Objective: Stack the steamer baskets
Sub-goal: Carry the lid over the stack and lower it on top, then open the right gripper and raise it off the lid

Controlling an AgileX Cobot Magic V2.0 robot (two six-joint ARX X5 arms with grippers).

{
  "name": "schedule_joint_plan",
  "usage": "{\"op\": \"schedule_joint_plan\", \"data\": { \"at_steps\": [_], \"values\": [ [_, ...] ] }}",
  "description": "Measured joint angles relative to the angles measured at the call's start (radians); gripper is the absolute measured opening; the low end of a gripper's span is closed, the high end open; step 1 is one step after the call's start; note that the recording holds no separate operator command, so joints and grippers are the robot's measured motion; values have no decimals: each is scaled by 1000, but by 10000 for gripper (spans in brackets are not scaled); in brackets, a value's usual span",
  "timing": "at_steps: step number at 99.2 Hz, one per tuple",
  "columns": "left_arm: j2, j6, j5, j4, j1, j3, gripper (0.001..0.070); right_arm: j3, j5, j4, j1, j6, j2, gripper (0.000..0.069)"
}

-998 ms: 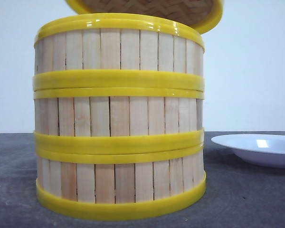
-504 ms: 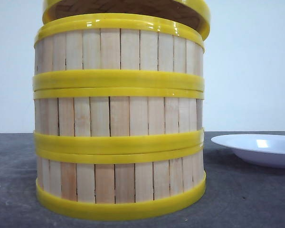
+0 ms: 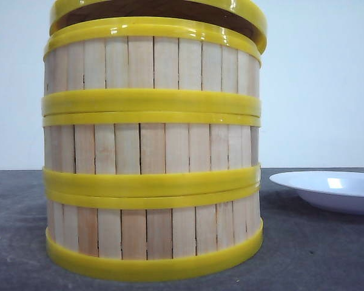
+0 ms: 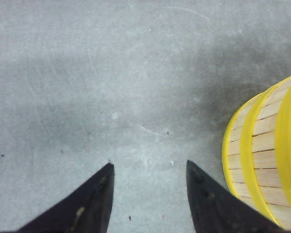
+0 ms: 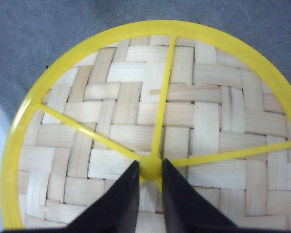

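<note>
Three steamer baskets stand stacked in the front view: the top one (image 3: 151,63), the middle one (image 3: 151,145) and the bottom one (image 3: 151,233). The woven lid (image 3: 64,9) hovers just above the top rim, slightly tilted, with a dark gap under it. In the right wrist view my right gripper (image 5: 150,162) is shut on the lid's yellow knob (image 5: 151,167), with the lid (image 5: 184,97) hanging below it. My left gripper (image 4: 149,164) is open over bare table, and the stack (image 4: 266,155) sits just beside one finger. Neither gripper shows in the front view.
A white shallow plate (image 3: 327,188) lies on the grey table (image 3: 315,254) to the right of the stack. A pale wall stands behind.
The lid has moved left and down, from off to the upper right to nearly centred over the top basket. The stack and plate have not moved.
</note>
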Motion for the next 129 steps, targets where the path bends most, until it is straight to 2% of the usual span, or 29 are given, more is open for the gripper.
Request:
{"op": "schedule_joint_plan", "data": {
  "at_steps": [85,91,106,129],
  "values": [
    [0,0,0,3,0,0,277,8,3,-2,8,-18,44,52],
    [0,0,0,3,0,0,277,8,3,-3,8,-22,44,78],
    [0,0,0,6,0,0,277,8,2,-11,11,-25,47,202],
    [0,0,0,16,0,0,277,8,2,-11,20,-30,47,225]
  ]
}}
